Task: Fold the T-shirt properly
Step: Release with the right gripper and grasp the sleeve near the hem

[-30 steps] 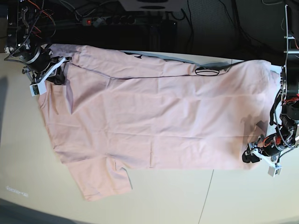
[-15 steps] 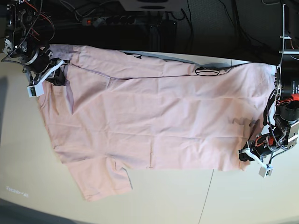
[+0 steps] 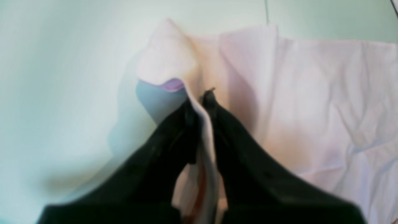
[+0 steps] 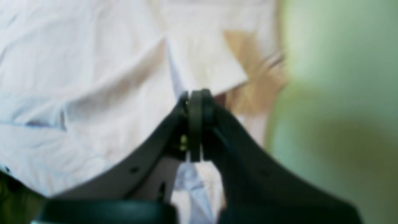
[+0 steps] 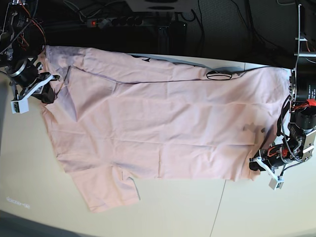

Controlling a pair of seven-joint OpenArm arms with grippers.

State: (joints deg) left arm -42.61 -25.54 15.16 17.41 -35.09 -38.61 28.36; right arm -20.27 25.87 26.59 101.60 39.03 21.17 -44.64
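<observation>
The T-shirt (image 5: 163,128) lies spread over the pale table (image 5: 197,212), covering most of the table's far half. Its far edge hangs toward the dark area behind, and one sleeve points to the near side. The cloth looks thin, light and very soft, so I judge it will sag and wrinkle when lifted; it is best taken at corners and hems, where the fabric is doubled.

The left gripper (image 5: 257,164) is at the near corner on the base view's right. In its wrist view the left gripper's jaws are closed on a fold of the pink edge. The right gripper (image 5: 43,88) is at the far corner on the base view's left, and its jaws are closed but empty above the cloth there.

The near part of the table is bare, giving room to bring fabric over. Behind the table, cables (image 5: 123,19) lie close to the far edge.
</observation>
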